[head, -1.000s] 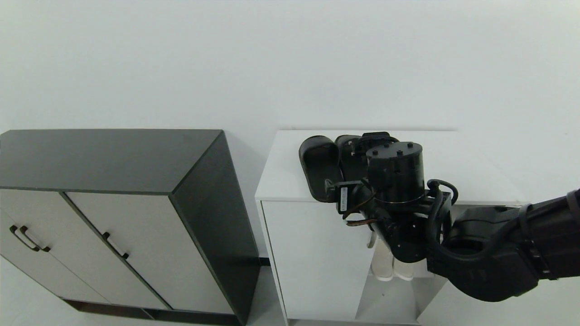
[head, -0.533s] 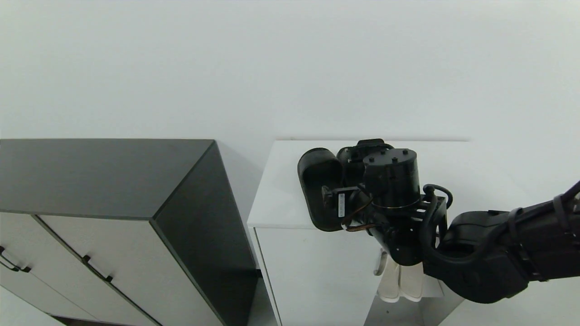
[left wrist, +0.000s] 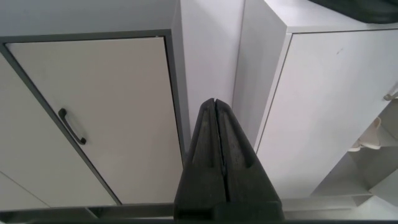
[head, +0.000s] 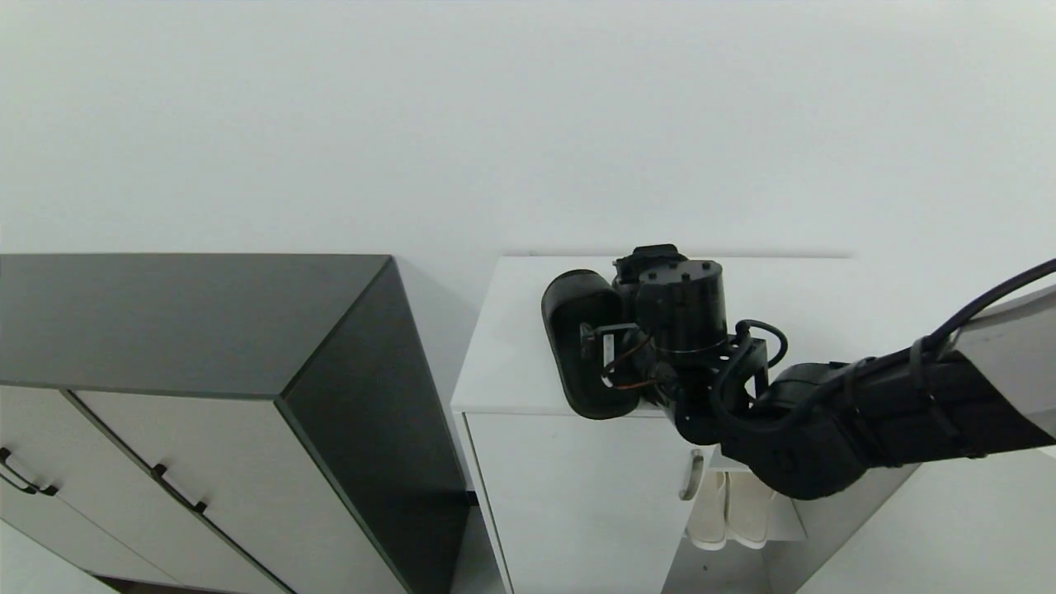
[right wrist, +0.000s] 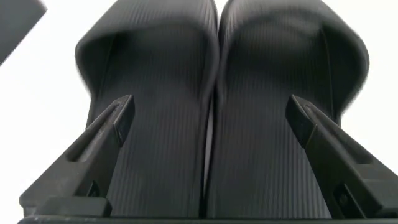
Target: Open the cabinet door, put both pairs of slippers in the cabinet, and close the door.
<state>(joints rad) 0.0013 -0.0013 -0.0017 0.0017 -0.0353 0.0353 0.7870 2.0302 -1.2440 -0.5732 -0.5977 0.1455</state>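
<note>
Pair of black ribbed soft-foam slippers (right wrist: 214, 93), rounded toes, side by side and touching, soles down on the smooth flat top of the white rectangular cabinet (head: 507, 355).
Right gripper (right wrist: 211, 134): matte black, wedge-shaped fingers (right wrist: 106, 140) spread wide, one along each outer flank of the pair; whether they press the foam cannot be told.
Pair of white slippers (head: 730, 516): upright on a shelf in the cabinet's open compartment.
Left gripper (left wrist: 215, 106): grained black fingers pressed together, holding nothing, low before the white cabinet.
</note>
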